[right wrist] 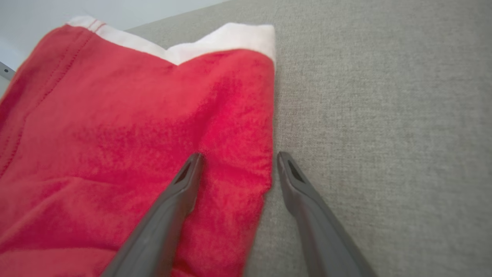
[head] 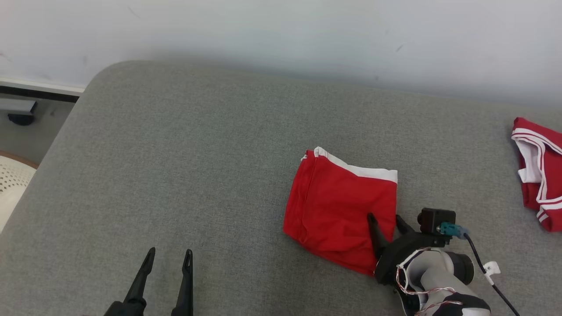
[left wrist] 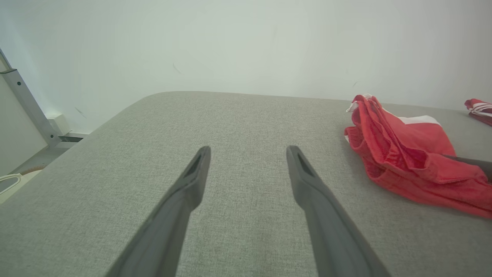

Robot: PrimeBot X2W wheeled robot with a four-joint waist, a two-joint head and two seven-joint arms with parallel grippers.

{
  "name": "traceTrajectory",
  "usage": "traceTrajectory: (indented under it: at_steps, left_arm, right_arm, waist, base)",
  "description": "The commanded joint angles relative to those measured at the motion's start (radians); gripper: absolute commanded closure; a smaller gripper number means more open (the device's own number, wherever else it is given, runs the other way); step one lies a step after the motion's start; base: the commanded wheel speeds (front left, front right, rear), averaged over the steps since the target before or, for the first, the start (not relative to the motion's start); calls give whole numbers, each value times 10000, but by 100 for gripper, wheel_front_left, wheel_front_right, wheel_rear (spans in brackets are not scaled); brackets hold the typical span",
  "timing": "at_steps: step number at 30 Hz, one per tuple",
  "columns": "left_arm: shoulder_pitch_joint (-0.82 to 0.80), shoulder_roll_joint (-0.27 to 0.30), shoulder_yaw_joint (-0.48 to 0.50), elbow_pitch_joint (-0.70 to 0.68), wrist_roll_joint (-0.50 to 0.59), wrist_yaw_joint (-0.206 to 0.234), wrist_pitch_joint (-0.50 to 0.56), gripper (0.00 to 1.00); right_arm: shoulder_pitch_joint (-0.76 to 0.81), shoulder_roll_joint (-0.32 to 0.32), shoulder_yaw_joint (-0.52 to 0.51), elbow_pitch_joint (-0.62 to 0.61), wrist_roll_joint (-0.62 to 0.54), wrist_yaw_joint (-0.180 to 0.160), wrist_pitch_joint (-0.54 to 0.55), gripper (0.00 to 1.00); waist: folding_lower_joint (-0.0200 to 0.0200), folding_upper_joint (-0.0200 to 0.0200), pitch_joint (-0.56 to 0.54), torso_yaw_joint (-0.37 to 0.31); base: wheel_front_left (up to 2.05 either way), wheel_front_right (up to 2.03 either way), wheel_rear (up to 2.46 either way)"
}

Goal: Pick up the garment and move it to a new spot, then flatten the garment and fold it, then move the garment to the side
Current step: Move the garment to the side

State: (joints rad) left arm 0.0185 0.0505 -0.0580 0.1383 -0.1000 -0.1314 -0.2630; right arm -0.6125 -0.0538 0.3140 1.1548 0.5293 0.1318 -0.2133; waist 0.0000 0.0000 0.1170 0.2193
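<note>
Grey cushion (head: pixel 197 153) spans the head view; folded red garment (head: pixel 338 210) lies at four o'clock from centre, second red garment (head: pixel 542 175) at three. Right gripper (head: pixel 385 216), at five, straddles the folded piece's right edge, jaws spread, gripping nothing; left gripper (head: pixel 170 251), at seven, hangs equally released.

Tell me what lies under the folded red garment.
The folded red garment lies on the grey cushion, which shows around it. Whatever sits directly beneath the cloth is covered; its folded-in layers are hidden too.
</note>
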Motion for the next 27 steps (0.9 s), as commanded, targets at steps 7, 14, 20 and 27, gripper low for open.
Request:
traceTrajectory:
  at_steps: [7,14,20,27]
  left_arm:
    - [-202,-3,-29,57,-86,41,-30,0]
    - [-90,-3,167,-81,-241,128,-31,0]
    - [-255,-3,209,-143,-417,112,-30,0]
    - [-754,-2,200,-198,-389,49,-30,0]
  right_arm:
    - [57,70,975,254,1005,1,31,100]
    - [-658,-173,1516,350,527,1,-392,100]
    - [-1464,-888,2260,-4,56,-6,-480,100]
    - [-2689,-2115,3592,-495,-183,-6,87,100]
  waist:
    - [0,0,-1,39]
    - [0,0,73,-402]
    - [0,0,347,-1141]
    - [0,0,934,-1906]
  base:
    - [0,0,0]
    - [0,0,0]
    - [0,0,0]
    - [0,0,0]
